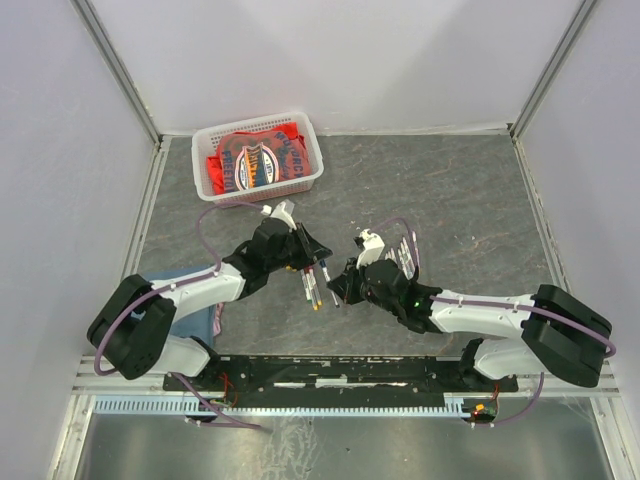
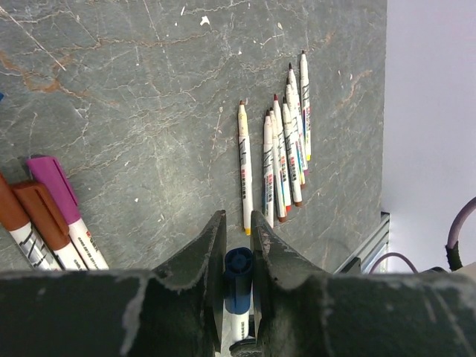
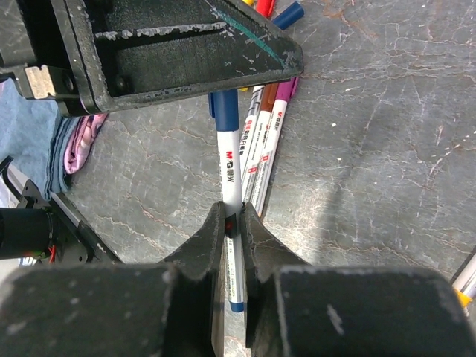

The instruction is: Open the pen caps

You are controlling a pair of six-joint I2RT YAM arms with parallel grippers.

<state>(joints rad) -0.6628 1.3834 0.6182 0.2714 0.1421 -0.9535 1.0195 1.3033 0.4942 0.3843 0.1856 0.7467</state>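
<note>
The left pincer (image 2: 238,221) is pinching a blue cap (image 2: 238,271) between its two fingers, the cap sitting deep in the grip, well back from the tips. The cap is on the end of a white barrel (image 3: 231,167). The right pincer (image 3: 233,213) is pressed onto that same barrel further down, so the one pen spans straight from one pincer to the other, well above the bench (image 2: 134,97).

Ahead of the left pincer's tips lies a tight row of uncapped pens (image 2: 282,163), side by side on the bench. Off to its left lie capped pens – one with a purple cap (image 2: 50,186), two with brown caps (image 2: 41,212).
</note>
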